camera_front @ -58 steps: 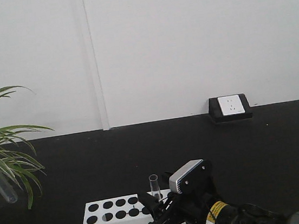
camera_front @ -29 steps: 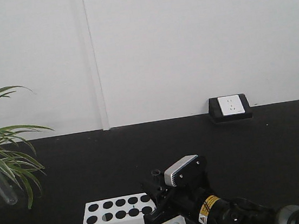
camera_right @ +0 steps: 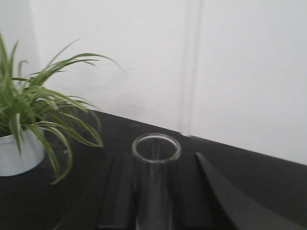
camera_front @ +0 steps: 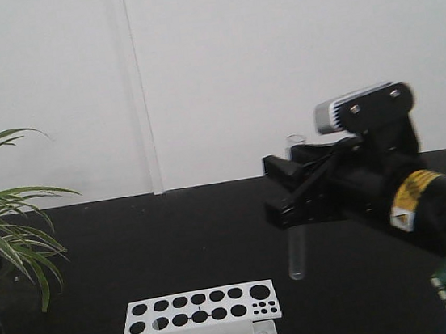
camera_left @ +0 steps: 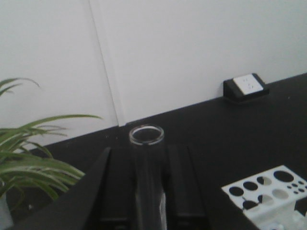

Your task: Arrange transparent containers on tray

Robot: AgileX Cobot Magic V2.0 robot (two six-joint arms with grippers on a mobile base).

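Right arm high at right, right pincer [camera_front: 293, 192] clamped on upright clear test tube [camera_front: 296, 254], left pincer [camera_left: 147, 154] clamped on slim tube [camera_left: 148, 184], round rim open.

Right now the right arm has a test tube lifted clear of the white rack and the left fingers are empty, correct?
No: the left fingers are not empty. The left wrist view shows a second test tube standing between them. The rest holds: the right fingers hold the lifted test tube clear of the white rack.
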